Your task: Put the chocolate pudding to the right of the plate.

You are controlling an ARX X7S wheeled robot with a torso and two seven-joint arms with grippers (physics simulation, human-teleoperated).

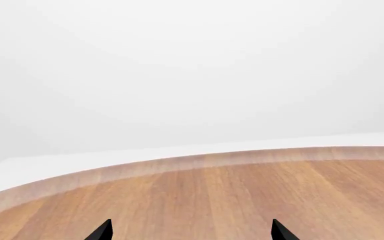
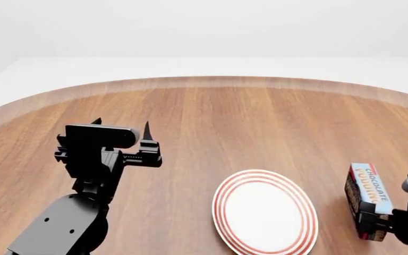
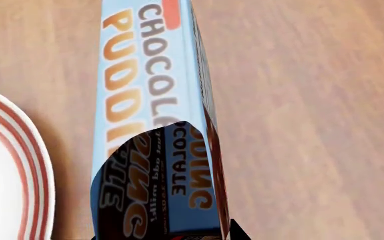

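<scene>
Left gripper (image 2: pixel 122 126): raised above the left part of the round wooden table (image 2: pixel 261 122), well apart from everything else. Its two dark fingertips stand spread with bare wood between them, and they hold nothing.

Plate (image 2: pixel 265 212): white with red rings, flat on the table near its front edge, a little right of the middle.

Pudding (image 2: pixel 369 201): carton just to the right of the plate, a narrow strip of wood between them. Its light-blue lettered face is turned up, its long side running toward the far edge.

Right gripper (image 2: pixel 384 223): at the table's front right, at the near end of the pudding. In the wrist view the carton runs straight out from the jaws. They pinch it.
</scene>
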